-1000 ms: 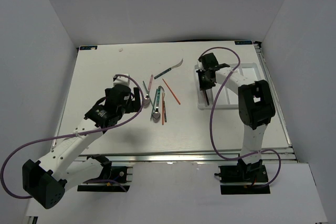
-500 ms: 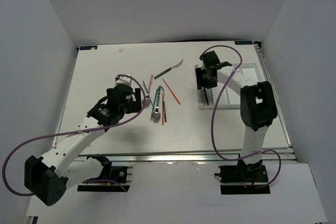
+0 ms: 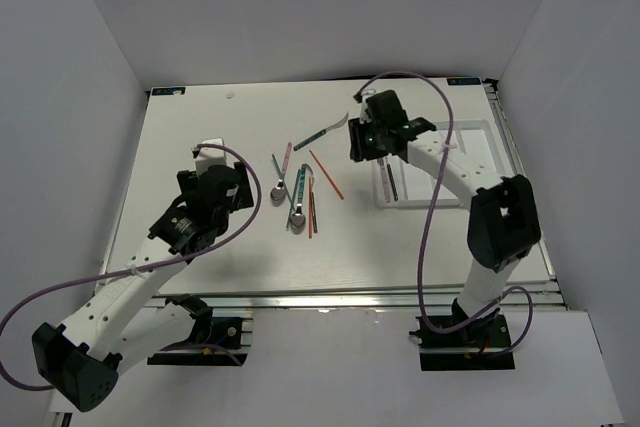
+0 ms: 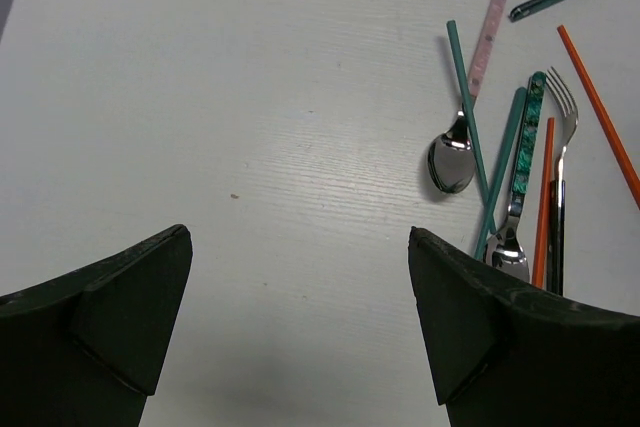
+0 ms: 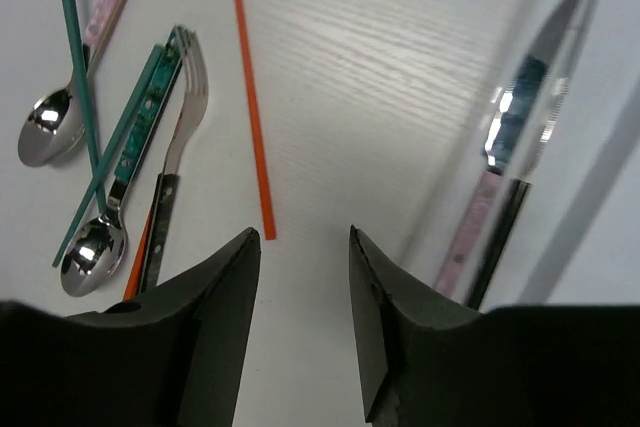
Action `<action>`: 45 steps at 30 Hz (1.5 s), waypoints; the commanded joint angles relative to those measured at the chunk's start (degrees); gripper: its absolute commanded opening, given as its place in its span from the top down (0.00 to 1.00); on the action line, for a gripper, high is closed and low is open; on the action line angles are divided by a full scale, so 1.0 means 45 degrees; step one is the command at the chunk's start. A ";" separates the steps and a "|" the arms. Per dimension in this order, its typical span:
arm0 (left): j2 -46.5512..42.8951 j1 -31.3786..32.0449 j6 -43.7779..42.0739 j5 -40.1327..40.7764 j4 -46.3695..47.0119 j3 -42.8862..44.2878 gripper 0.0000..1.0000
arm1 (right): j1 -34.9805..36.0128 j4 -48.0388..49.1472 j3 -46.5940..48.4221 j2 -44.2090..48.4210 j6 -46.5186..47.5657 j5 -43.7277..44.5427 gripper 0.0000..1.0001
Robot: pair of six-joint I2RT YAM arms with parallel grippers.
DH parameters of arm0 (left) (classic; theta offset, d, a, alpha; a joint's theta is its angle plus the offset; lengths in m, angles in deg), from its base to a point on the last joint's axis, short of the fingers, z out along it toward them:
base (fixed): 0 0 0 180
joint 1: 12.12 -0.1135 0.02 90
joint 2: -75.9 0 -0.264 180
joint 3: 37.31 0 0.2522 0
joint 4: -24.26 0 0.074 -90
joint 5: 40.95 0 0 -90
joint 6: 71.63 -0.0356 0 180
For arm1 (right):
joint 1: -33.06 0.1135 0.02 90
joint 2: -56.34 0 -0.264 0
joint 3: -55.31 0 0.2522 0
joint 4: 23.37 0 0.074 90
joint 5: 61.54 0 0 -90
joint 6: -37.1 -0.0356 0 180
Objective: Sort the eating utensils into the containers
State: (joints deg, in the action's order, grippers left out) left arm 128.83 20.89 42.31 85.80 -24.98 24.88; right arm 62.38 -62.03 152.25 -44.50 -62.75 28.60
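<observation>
My right fingers [image 5: 215,327] hang parted and empty beside the tray [image 3: 470,165], a knife [image 5: 535,67] lying in its edge slot, probably ready for the lone orange chopstick, while my wide-open, empty left fingers [image 4: 120,307] face the loose spoons.

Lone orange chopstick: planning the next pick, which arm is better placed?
Probably right. The open right gripper hovers close by the chopstick, tray alongside; the left gripper sits beyond the spoons.

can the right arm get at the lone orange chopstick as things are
Probably yes. The right gripper is open and empty, and the lone orange chopstick lies flat on bare table just ahead of it, apart from the fork and spoons. Nothing sits between them.
</observation>
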 commanded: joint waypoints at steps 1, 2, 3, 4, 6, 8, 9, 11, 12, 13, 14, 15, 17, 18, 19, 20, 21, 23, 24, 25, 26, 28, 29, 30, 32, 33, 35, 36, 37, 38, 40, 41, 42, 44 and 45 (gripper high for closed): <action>-0.0316 0.0027 0.0226 0.0973 -0.0161 -0.0058 0.02 | 0.0766 -0.0167 0.1082 -0.1417 0.0430 -0.0071 0.54; -0.0277 0.0027 0.0226 0.0973 -0.0161 -0.0038 0.02 | 0.0885 -0.0362 0.1319 -0.1729 0.0469 -0.0071 0.54; -0.0142 0.0027 0.0207 0.0935 -0.0142 -0.0038 0.02 | 0.1061 -0.0422 0.1553 -0.2254 0.0547 0.0316 0.56; -0.0082 0.0027 0.0187 0.0915 -0.0161 -0.0019 0.02 | 0.1314 -0.0461 0.1961 -0.2492 0.0605 0.0513 0.56; 0.0074 0.0007 0.0187 0.0915 -0.0181 0.0001 0.02 | 0.1530 -0.0616 0.2393 -0.3154 0.0664 0.0574 0.58; 0.0230 0.0007 0.0187 0.0876 -0.0200 0.0001 0.02 | 0.1784 -0.0754 0.2977 -0.3760 0.0704 0.0632 0.59; 0.0269 0.0007 0.0187 0.0876 -0.0220 0.0039 0.02 | 0.1862 -0.0890 0.3174 -0.3996 0.0742 0.0690 0.58; 0.0270 0.0007 0.0187 0.0856 -0.0220 0.0021 0.02 | 0.1980 -0.1124 0.3604 -0.4445 0.0821 0.0711 0.58; 0.0250 0.0007 0.0187 0.0837 -0.0201 0.0020 0.02 | 0.2019 -0.1241 0.4032 -0.4969 0.0860 0.0865 0.58; 0.0250 0.0007 0.0168 0.0837 -0.0200 0.0001 0.02 | 0.2058 -0.1475 0.4190 -0.5187 0.0879 0.1041 0.59; 0.0212 0.0007 0.0167 0.0798 -0.0200 0.0001 0.02 | 0.2078 -0.1535 0.4327 -0.5576 0.0899 0.1236 0.59; 0.0192 0.0007 0.0148 0.0759 -0.0162 -0.0019 0.02 | 0.2078 -0.1594 0.4522 -0.5754 0.0899 0.1489 0.59; 0.0172 0.0007 0.0128 0.0739 -0.0161 0.0001 0.02 | 0.2078 -0.1575 0.4563 -0.6066 0.0938 0.1783 0.59; 0.0191 0.0007 0.0128 0.0720 -0.0161 -0.0019 0.02 | 0.2078 -0.1536 0.4583 -0.6165 0.0977 0.1920 0.59; 0.0192 0.0007 0.0128 0.0700 -0.0161 -0.0019 0.02 | 0.2097 -0.1536 0.4621 -0.6263 0.1016 0.1960 0.60; 0.0211 0.0007 0.0128 0.0681 -0.0161 -0.0019 0.02 | 0.2078 -0.1613 0.4660 -0.6457 0.1036 0.1980 0.61; 0.0211 0.0007 0.0109 0.0680 -0.0161 -0.0019 0.02 | 0.2078 -0.1652 0.4700 -0.6556 0.1036 0.1999 0.65; 0.0231 0.0007 0.0109 0.0661 -0.0161 -0.0019 0.02 | 0.2078 -0.1769 0.4622 -0.6731 0.1036 0.1980 0.77; 0.0250 0.0007 0.0109 0.0661 -0.0161 -0.0019 0.02 | 0.2078 -0.1809 0.4564 -0.6771 0.1016 0.1941 0.82; 0.0231 0.0007 0.0109 0.0661 -0.0161 -0.0019 0.02 | 0.2078 -0.1886 0.4428 -0.6810 0.1016 0.1941 0.85; 0.0231 0.0007 0.0109 0.0661 -0.0161 -0.0019 0.02 | 0.2097 -0.1907 0.4330 -0.6791 0.1016 0.1941 0.93; 0.0192 0.0007 0.0109 0.0641 -0.0161 -0.0019 0.02 | 0.2097 -0.2062 0.4193 -0.6811 0.1055 0.1941 1.00; 0.0192 0.0007 0.0109 0.0622 -0.0161 0.0001 0.02 | 0.2078 -0.2218 0.4153 -0.6753 0.1055 0.1941 1.00; 0.0211 0.0007 0.0089 0.0622 -0.0161 -0.0019 0.02 | 0.2078 -0.2258 0.4076 -0.6636 0.1055 0.1922 1.00; 0.0231 0.0007 0.0089 0.0603 -0.0161 -0.0019 0.02 | 0.2097 -0.2258 0.3842 -0.6150 0.1017 0.1786 1.00; 0.0231 0.0007 0.0089 0.0602 -0.0161 -0.0019 0.02 | 0.2078 -0.2181 0.3725 -0.5895 0.0900 0.1514 1.00; 0.0211 0.0007 0.0089 0.0602 -0.0161 -0.0019 0.02 | 0.2020 -0.1967 0.3413 -0.4981 0.0666 0.1375 1.00; 0.0231 0.0007 0.0089 0.0602 -0.0161 -0.0019 0.02 | 0.1923 -0.1733 0.3256 -0.4588 0.0529 0.1413 1.00; 0.0211 0.0007 0.0089 0.0602 -0.0181 -0.0019 0.02 | 0.1825 -0.1615 0.3100 -0.3849 0.0257 0.1375 1.00; 0.0192 0.0007 0.0089 0.0622 -0.0181 -0.0019 0.02 | 0.1592 -0.1536 0.2750 -0.3474 0.0139 0.1259 1.00; 0.0133 0.0007 0.0147 0.0641 -0.0220 -0.0038 0.02 | 0.1259 -0.1399 0.2339 -0.2423 0.0001 0.1121 1.00; 0.0094 0.0007 0.0167 0.0680 -0.0259 -0.0116 0.02 | 0.0871 -0.1399 0.1834 -0.2107 -0.0057 0.1198 1.00; 0.0055 0.0007 0.0206 0.0661 -0.0259 -0.0116 0.02 | 0.0693 -0.1380 0.1539 -0.1755 -0.0077 0.1199 1.00; 0.0016 0.0007 0.0206 0.0642 -0.0240 -0.0136 0.02 | -0.0046 -0.1165 0.0663 -0.0914 -0.0039 0.1063 1.00; 0.0035 0.0007 0.0187 0.0603 -0.0220 -0.0136 0.02 | -0.0302 -0.1029 0.0425 -0.0525 0.0000 0.1062 1.00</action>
State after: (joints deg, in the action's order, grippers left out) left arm 130.25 20.89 42.84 88.67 -25.53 24.81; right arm 65.14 -68.24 157.25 -51.91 -61.76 33.72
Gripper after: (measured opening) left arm 0.979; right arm 0.012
